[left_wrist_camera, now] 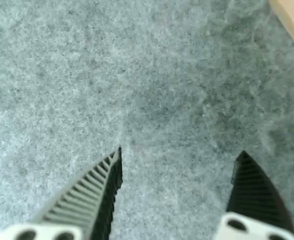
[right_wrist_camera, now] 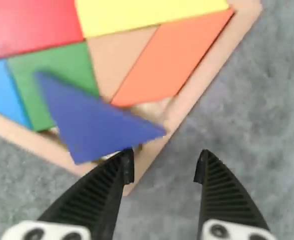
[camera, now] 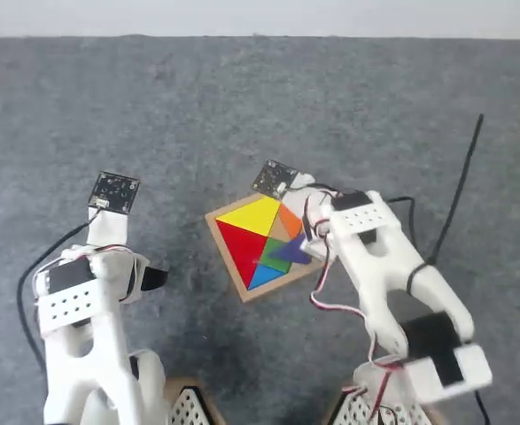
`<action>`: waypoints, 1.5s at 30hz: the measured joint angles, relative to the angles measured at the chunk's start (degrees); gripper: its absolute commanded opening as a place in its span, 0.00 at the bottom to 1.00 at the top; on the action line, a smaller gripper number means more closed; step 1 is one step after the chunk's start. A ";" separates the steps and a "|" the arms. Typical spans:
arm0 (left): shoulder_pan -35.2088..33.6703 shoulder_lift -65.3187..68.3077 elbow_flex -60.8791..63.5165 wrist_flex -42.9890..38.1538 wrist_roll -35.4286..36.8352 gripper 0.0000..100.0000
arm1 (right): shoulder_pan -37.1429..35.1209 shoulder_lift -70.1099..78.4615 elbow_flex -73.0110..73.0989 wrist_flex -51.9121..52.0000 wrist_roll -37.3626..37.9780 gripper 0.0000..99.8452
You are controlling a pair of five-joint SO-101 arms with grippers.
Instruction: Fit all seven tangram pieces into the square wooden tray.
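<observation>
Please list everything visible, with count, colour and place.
tray: 1, wooden, on mat
yellow triangle: 1, yellow, in tray
red triangle: 1, red, in tray
orange piece: 1, orange, in tray
green piece: 1, green, in tray
light blue piece: 1, light blue, in tray
dark blue triangle: 1, dark blue, askew over green piece
mat: 1, grey, covers table
cable: 1, black, right of tray
left tool: 1, grey-black, open over mat
right tool: 1, black, open at tray rim

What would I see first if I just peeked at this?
The square wooden tray in the middle, holding bright pieces that lie flat. A dark blue triangle sits crooked on top, not fitted, with the right gripper open beside it.
</observation>
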 measured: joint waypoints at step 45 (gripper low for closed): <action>0.00 0.00 0.00 0.00 0.00 0.34 | -5.36 -3.43 6.33 -5.63 -12.57 0.21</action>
